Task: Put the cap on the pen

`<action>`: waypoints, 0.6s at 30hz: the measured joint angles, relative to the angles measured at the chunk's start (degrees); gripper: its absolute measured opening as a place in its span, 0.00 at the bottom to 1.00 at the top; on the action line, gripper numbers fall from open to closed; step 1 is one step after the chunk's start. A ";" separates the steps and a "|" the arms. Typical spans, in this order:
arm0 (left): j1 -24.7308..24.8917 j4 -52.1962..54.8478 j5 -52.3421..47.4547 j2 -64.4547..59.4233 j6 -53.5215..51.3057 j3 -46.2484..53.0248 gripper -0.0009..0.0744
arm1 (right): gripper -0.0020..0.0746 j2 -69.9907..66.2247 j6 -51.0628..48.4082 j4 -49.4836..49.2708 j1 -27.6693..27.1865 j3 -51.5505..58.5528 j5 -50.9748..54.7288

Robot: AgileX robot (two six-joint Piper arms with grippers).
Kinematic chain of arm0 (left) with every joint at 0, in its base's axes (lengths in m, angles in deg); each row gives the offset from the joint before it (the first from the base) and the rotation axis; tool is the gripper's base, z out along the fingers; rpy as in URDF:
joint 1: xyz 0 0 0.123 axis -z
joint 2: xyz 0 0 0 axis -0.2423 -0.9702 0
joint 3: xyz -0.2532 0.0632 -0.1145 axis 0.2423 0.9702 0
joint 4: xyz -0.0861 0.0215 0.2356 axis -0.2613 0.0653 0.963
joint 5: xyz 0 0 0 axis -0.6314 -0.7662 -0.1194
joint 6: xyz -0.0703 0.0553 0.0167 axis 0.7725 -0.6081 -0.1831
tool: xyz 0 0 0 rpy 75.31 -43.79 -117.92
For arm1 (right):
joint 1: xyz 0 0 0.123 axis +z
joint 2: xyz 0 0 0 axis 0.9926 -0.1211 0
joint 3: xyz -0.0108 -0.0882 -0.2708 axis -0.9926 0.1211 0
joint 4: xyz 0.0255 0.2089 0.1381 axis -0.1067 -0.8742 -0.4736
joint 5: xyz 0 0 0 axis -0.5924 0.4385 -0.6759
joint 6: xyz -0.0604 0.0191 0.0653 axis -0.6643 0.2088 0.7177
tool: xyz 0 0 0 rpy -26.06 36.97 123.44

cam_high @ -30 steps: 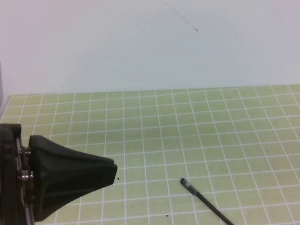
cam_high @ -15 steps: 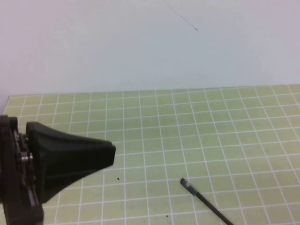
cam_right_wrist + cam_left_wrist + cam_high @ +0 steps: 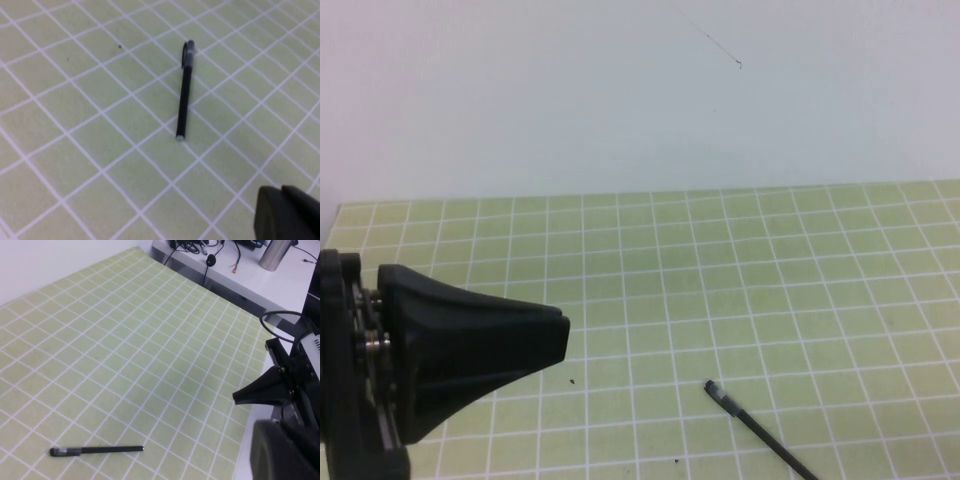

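Note:
The pen (image 3: pixel 757 429) lies flat on the green grid mat (image 3: pixel 720 260), near its front edge and right of centre. It is a thin black stick (image 3: pixel 184 92) with a small pale tip at one end and a short greyish clear section (image 3: pixel 188 51) at the other. It also lies on the mat in the left wrist view, as a pen (image 3: pixel 96 450). My left gripper (image 3: pixel 564 337) hovers shut at the left, well apart from the pen, holding nothing. My right gripper (image 3: pixel 281 197) is shut and empty, short of the pen's tip end; it shows as a black wedge (image 3: pixel 238 398) at the mat's side.
A white wall (image 3: pixel 620 90) rises behind the mat. In the left wrist view a white bench beyond the mat's edge holds cables (image 3: pixel 207 260) and a metal cylinder (image 3: pixel 274 250). Small dark specks (image 3: pixel 572 380) dot the mat.
My left gripper has shifted a little up in the high view, away from the mat's front. The pen has not moved.

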 joint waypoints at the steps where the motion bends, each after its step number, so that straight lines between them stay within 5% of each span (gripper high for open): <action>1: 0.00 0.00 0.00 0.00 0.00 0.00 0.01 | 0.02 0.00 0.00 0.00 0.00 0.00 0.58; 18: 0.00 0.63 1.13 0.00 0.00 0.00 0.01 | 0.02 0.00 0.00 0.00 0.00 0.00 1.75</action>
